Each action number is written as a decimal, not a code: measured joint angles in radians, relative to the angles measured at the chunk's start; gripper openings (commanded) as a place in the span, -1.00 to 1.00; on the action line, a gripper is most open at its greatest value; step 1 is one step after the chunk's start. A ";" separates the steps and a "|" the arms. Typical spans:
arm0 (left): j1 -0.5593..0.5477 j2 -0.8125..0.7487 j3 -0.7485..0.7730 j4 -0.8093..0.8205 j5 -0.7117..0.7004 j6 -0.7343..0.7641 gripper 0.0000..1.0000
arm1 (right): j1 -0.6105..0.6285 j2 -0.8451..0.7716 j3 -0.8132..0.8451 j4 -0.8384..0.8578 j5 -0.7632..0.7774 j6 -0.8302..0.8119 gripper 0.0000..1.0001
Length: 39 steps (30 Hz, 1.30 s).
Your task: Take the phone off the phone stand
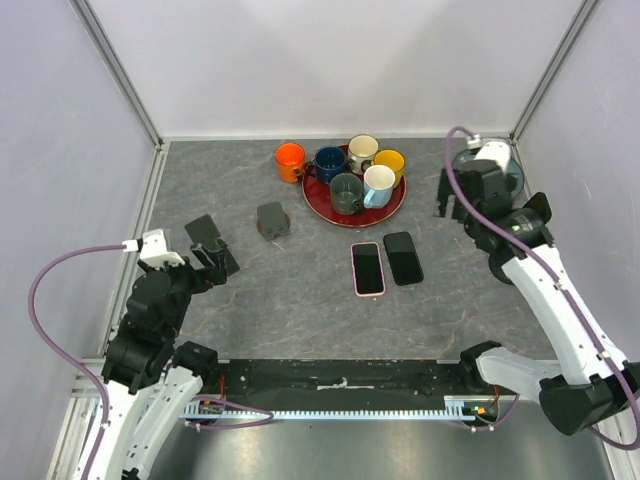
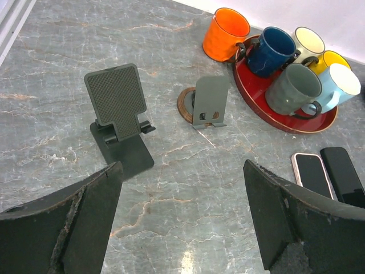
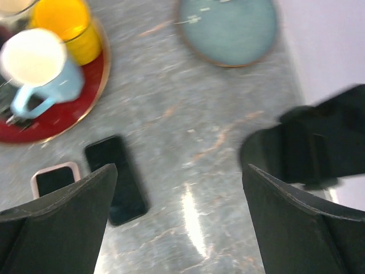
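Two phones lie flat on the table, a pink-cased phone and a black phone side by side. Both stands are empty: a black phone stand at the left and a smaller grey stand near the tray. My left gripper is open and empty, just in front of the black stand. My right gripper is open and empty, above the table to the right of the phones. The right wrist view shows the black phone and the pink-cased phone.
A red tray holds several mugs, and an orange mug stands beside it. The grey stand sits on a round brown coaster. A blue-grey plate lies at the far right by the wall.
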 measured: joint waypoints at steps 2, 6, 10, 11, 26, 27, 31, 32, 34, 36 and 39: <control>-0.006 -0.018 -0.003 -0.009 0.001 -0.005 0.86 | -0.069 -0.002 0.031 -0.032 0.053 -0.006 0.96; -0.039 -0.048 -0.013 -0.019 -0.004 -0.010 0.86 | -0.244 -0.023 0.068 -0.047 0.127 -0.007 0.96; -0.081 -0.067 -0.016 -0.027 -0.021 -0.010 0.86 | -0.340 -0.041 0.069 -0.048 0.174 0.002 0.96; -0.092 -0.073 -0.016 -0.029 -0.026 -0.010 0.86 | -0.359 -0.043 0.069 -0.045 0.167 0.005 0.96; -0.226 -0.168 -0.021 -0.029 -0.084 -0.011 0.86 | -0.663 -0.178 -0.282 0.278 -0.129 0.000 0.78; -0.233 -0.172 -0.022 -0.029 -0.085 -0.011 0.86 | -0.679 -0.179 -0.304 0.302 -0.144 -0.005 0.75; -0.255 -0.179 -0.023 -0.029 -0.099 -0.013 0.86 | -0.721 -0.178 -0.362 0.378 -0.222 -0.035 0.63; -0.258 -0.180 -0.023 -0.029 -0.101 -0.013 0.86 | -0.727 -0.178 -0.371 0.395 -0.249 -0.045 0.59; -0.263 -0.185 -0.024 -0.029 -0.105 -0.013 0.86 | -0.732 -0.177 -0.385 0.424 -0.294 -0.064 0.40; -0.267 -0.189 -0.024 -0.029 -0.107 -0.013 0.86 | -0.732 -0.176 -0.392 0.441 -0.320 -0.084 0.33; -0.272 -0.190 -0.025 -0.029 -0.108 -0.013 0.86 | -0.732 -0.174 -0.398 0.462 -0.348 -0.107 0.24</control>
